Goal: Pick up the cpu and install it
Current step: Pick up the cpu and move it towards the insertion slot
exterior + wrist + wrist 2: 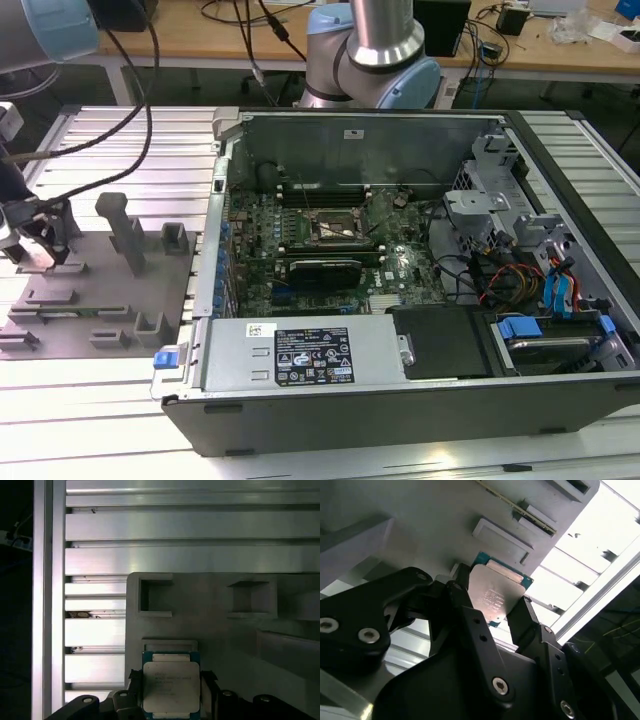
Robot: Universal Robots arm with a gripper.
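Now the end effector (493,594) grips the cpu (171,686) over the grey fixture tray (210,635), beside raised posts (125,232).

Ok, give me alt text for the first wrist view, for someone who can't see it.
The gripper clamps the cpu, silver top showing, by two opposite edges, over a grey parts tray on a ribbed aluminium table.

The robot arm's shoulder joint (372,55) stands at the top centre of the exterior view, and a grey-and-blue elbow link (50,25) fills its upper left corner. The gripper (35,238) hangs low at the far left edge. In both wrist views, its black fingers (522,617) clamp opposite edges of the cpu (171,686).
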